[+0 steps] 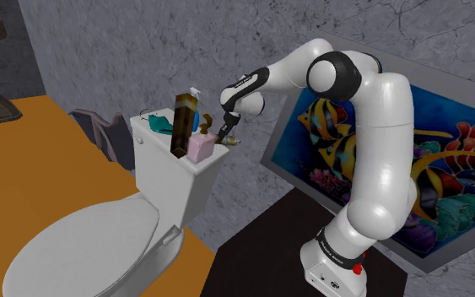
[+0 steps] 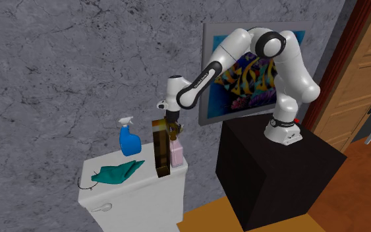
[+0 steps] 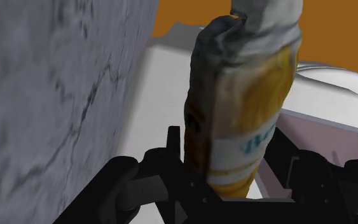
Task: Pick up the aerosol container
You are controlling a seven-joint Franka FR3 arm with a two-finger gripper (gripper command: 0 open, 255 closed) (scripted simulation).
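The aerosol can [image 3: 247,114] is yellow and white with a grey end. It sits lengthwise between the black fingers of my gripper [image 3: 234,167], which is shut on the can's near end. In the shoulder view the gripper [image 1: 227,126] points down over the back corner of the white toilet tank [image 1: 155,160], holding the small can [image 1: 232,138] by the wall. The second exterior view shows the can [image 2: 172,136] under the gripper [image 2: 172,128], just behind a pink block [image 2: 176,156]. I cannot tell whether the can's lower end touches the tank lid.
A tall brown box [image 2: 159,148], a blue spray bottle [image 2: 128,140] and a teal cloth [image 2: 118,173] share the tank lid [image 2: 105,191]. The grey wall is right behind. The toilet's lid [image 1: 83,245] lies below, with the fish picture [image 1: 446,169] hanging on the wall behind the stand [image 2: 276,171].
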